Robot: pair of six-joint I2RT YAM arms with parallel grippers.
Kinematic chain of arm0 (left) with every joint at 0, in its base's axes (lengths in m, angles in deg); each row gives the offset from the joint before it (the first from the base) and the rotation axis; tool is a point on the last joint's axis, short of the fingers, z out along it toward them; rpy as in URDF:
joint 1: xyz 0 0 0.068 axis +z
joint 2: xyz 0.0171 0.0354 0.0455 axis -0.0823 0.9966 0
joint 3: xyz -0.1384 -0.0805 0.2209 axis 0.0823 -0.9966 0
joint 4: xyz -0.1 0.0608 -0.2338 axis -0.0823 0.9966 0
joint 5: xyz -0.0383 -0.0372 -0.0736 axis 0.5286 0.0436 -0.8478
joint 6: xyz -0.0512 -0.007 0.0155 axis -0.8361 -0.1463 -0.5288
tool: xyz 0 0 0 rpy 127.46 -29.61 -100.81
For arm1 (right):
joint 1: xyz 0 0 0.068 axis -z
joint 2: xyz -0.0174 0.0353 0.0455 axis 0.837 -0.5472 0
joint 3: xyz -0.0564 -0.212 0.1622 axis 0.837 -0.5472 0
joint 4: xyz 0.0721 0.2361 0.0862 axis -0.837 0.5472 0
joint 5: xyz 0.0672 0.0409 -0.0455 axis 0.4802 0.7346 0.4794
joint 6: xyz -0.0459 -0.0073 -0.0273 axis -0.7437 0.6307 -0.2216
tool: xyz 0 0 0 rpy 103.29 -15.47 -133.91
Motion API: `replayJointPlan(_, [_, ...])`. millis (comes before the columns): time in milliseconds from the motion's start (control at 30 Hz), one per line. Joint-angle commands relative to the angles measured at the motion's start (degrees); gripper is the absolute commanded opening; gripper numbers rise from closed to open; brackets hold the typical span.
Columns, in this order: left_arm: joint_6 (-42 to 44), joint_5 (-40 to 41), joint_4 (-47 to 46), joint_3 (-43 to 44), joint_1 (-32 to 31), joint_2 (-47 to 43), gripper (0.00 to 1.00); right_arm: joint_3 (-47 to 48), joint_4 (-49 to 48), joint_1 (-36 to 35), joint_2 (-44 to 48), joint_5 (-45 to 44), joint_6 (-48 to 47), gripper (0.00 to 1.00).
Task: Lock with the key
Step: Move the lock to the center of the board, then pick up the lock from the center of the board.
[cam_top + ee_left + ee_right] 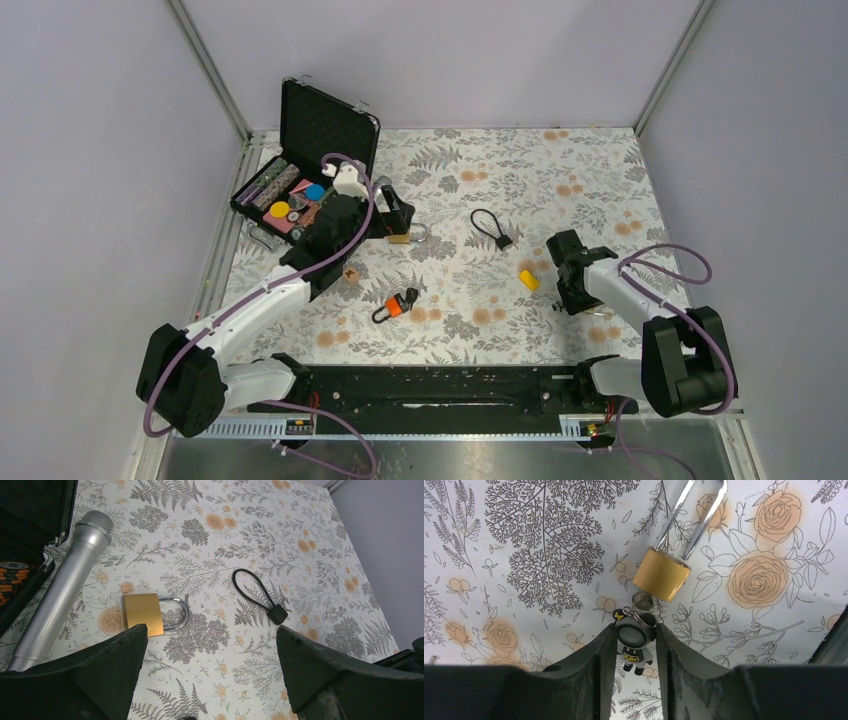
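Right wrist view: right gripper (635, 632) is clamping the fob (633, 640), with its key (642, 600) touching the padlock (661, 574) at its base. Left gripper (210, 629) is gaping wide, holding nothing.

A small grey-and-black keychain figure (634, 639), which the right gripper (635, 631) is pinching between its fingers, is showing a yellow mark across its chest, too blurred to read as letters. No other text, brand or number is coming through legibly in any view.
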Motion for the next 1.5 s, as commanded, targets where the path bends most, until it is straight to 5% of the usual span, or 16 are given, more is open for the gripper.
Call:
replayJointPlan(0, [1.3,1.0,-1.9,-0.5,0.6,-0.8,0.99,1.8,-0.5,0.2,-2.2,-2.9,-0.6,0.38])
replayJointPlan(267, [0.6,0.0,-2.4,-1.1,0.9,-0.4,0.99,-2.1,-7.5,-0.6,-0.4,5.8,-3.8,0.15])
replayJointPlan(667, [-0.1,-1.3,-2.3,-1.0,0.9,0.8,0.99,3.0,-5.9,-20.3,-2.9,10.2,5.3,0.16])
replayJointPlan(800, [-0.2,-1.2,-2.4,-1.4,1.0,0.4,0.99,6.1,-5.1,-21.4,-2.7,11.0,3.3,0.24])
replayJointPlan(967, [0.0,-1.6,-2.0,-1.3,0.9,0.3,0.99,8.0,0.2,-21.4,1.2,1.7,2.0,0.63])
replayJointPlan(1067, [0.1,-1.8,-1.9,-1.4,0.9,0.3,0.99,7.9,2.8,-21.2,3.9,-3.6,2.4,0.73])
replayJointPlan(1467, [0.2,-2.1,-1.5,-1.8,0.9,-0.3,0.99,9.8,2.8,-16.3,-4.5,-0.5,-0.7,0.62])
